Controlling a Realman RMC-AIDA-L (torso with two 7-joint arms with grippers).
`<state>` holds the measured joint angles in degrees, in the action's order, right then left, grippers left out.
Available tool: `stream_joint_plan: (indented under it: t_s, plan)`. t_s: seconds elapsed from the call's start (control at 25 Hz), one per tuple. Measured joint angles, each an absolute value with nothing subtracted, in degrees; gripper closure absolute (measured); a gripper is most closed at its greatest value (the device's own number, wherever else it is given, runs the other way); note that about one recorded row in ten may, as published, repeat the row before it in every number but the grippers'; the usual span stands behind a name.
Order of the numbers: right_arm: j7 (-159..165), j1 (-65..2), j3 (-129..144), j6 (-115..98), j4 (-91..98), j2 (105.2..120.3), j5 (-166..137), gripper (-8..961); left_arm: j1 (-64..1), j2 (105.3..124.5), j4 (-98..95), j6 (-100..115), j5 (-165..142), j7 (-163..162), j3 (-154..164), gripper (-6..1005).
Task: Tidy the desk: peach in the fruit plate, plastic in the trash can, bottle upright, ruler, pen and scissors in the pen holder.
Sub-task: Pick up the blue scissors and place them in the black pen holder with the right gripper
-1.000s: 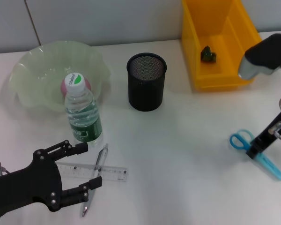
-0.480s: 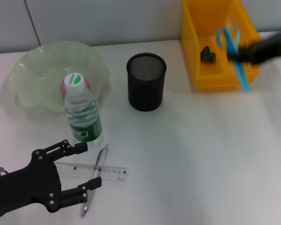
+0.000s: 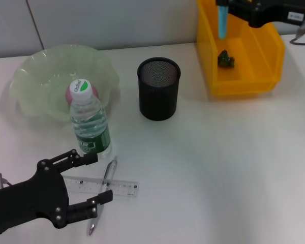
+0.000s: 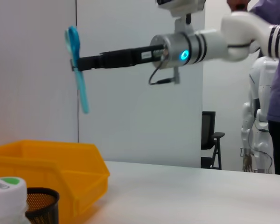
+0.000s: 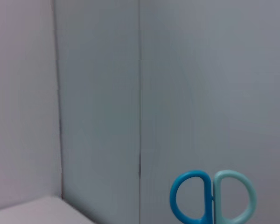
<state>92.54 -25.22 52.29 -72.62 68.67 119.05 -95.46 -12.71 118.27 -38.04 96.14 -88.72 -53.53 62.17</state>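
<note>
Bottle point(image 3: 90, 123) before plate point(image 3: 40, 71); pen point(image 3: 104, 185) apparently crosses ruler point(image 3: 119, 186).

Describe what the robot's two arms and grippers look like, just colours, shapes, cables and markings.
The left gripper is matte black with skeletal, linked fingers and small silver screws. The right gripper is a slim black bar on a silver cylinder wrist with a glowing cyan ring, a thin black cable looping beneath, and a white arm with black bands.

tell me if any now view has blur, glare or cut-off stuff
Head view: sharp, soft shadows, the scissors cropped by the top edge. Left wrist view: crisp, with a glowing light on the right arm. Right wrist view: mostly blank wall, only the scissors' handles showing.
</note>
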Motion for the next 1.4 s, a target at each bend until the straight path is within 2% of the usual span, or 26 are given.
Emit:
stream_joint_plan:
  t_s: [0.68,1.08,1.4]
  plan:
    - [49.5,-31.8,51.7,-72.1,34.2,119.04,-74.3,615,-13.2,118.39,-38.0,96.1,-89.0,-53.6,62.4,216]
    - [38.2,-36.1,52.3,-71.8,21.0,119.27,-67.7,594,-13.3,118.39,-37.9,96.1,-89.1,-53.5,62.4,216]
    - [37.7,-39.6,52.3,-71.1,17.7,119.53,-67.5,577,-13.6,118.38,-37.9,96.1,-89.1,-53.5,62.5,216]
